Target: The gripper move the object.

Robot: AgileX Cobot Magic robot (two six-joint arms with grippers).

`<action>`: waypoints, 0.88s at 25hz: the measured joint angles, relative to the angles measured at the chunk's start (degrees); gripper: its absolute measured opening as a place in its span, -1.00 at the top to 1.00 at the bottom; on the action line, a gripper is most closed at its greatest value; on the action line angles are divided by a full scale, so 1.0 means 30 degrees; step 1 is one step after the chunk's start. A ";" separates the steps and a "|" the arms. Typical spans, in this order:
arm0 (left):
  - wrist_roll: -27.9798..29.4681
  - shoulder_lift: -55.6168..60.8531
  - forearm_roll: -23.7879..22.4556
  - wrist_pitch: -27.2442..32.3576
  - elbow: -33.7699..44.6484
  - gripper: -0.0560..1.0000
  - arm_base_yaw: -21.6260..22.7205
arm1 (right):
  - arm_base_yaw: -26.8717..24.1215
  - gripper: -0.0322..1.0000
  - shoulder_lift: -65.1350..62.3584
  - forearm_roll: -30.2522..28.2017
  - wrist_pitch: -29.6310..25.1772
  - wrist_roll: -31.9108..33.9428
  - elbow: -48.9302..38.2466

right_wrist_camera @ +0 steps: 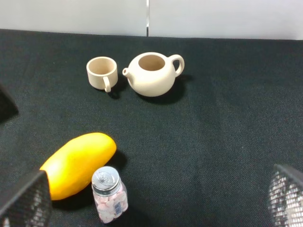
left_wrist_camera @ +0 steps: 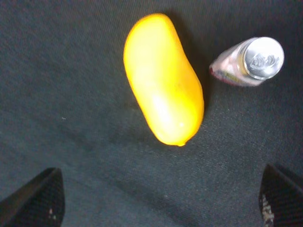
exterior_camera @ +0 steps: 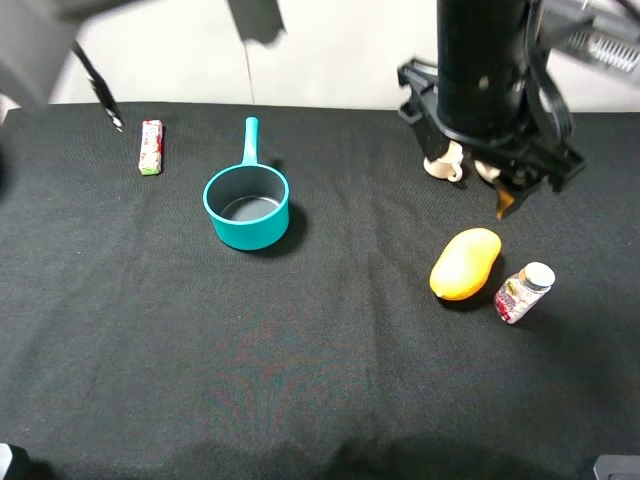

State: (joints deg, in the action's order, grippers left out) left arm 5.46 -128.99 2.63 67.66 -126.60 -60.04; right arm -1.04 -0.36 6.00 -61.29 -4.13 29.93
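Overhead, the left gripper [left_wrist_camera: 161, 205] hovers with jaws spread and empty above the mango [left_wrist_camera: 163, 78]. The mango lies on the cloth [left_wrist_camera: 61, 71], just beside a bottle [left_wrist_camera: 248, 61]. The open jaws seem set to straddle the fruit alone.

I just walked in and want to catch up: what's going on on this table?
The left end effector hovers open over a smooth yellow-orange mango-shaped fruit without touching it. The fruit lies on the black cloth-covered table, close beside a small white-capped bottle. The right end effector is also open and holds nothing. A teal pan sits farther left. Nothing has been gripped yet.
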 joint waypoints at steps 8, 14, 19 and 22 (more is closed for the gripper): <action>-0.0496 0.1759 -0.1142 0.0020 -0.0044 -0.77 0.0000 | 0.0000 -0.41 0.0000 0.0000 0.0000 0.0000 0.0000; -0.0781 0.3245 -0.1772 0.0020 0.1257 -0.77 0.0000 | 0.0000 -0.41 0.0000 0.0000 0.0000 0.0000 0.0000; -0.0953 0.4840 -0.2216 0.0020 0.3352 -0.77 0.0000 | 0.0000 -0.41 0.0000 0.0000 0.0000 0.0000 0.0000; -0.1157 0.5865 -0.2363 0.0020 0.4524 -0.77 0.0000 | 0.0000 -0.41 0.0000 0.0000 0.0000 0.0000 0.0000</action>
State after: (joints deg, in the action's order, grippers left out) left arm 1.99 -111.39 -4.46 67.72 -113.02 -60.04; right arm -1.04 -0.36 6.00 -61.29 -4.13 29.93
